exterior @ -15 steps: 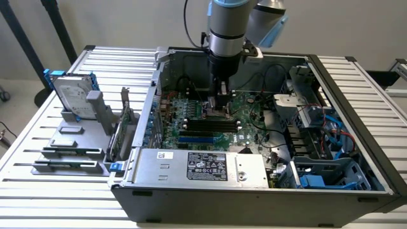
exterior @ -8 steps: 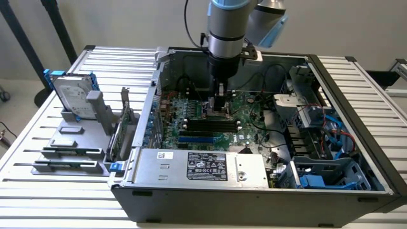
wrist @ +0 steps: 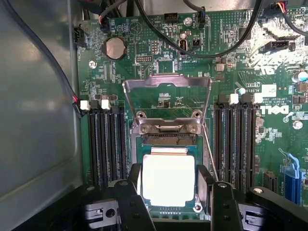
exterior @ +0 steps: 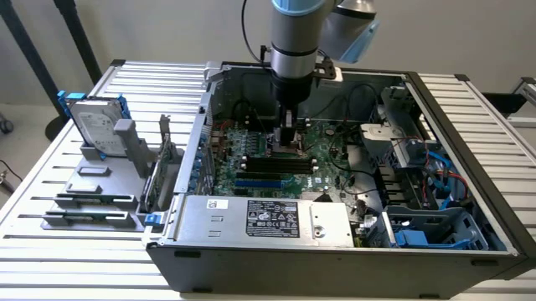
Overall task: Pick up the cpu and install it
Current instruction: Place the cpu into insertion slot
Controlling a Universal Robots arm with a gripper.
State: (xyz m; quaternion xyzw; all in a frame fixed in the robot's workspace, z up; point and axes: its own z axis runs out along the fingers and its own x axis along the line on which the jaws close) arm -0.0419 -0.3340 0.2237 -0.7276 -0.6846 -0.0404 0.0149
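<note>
Cpu (wrist: 168, 179): one, square, silver-topped, level at the socket (wrist: 166, 139), clamped between the tool's (wrist: 170, 177) two dark fingers (wrist: 134, 180), one on each side edge. Load plate (wrist: 166, 82): one, hinged up just beyond the socket. Slot banks (wrist: 108, 144): two, flanking the socket. Coin cell (wrist: 115, 48): one, farther along the board (wrist: 231, 57). Case (exterior: 335, 251): one, open, on the worktop (exterior: 50, 263). Hard drive (exterior: 94, 125): one, upright outside the case, at the exterior view's left.

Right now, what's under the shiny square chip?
The cpu lies over the open socket on the green motherboard, with the metal hold-down frame flipped up beside it. The socket's contacts directly underneath are covered by the chip, so they cannot be seen.
</note>
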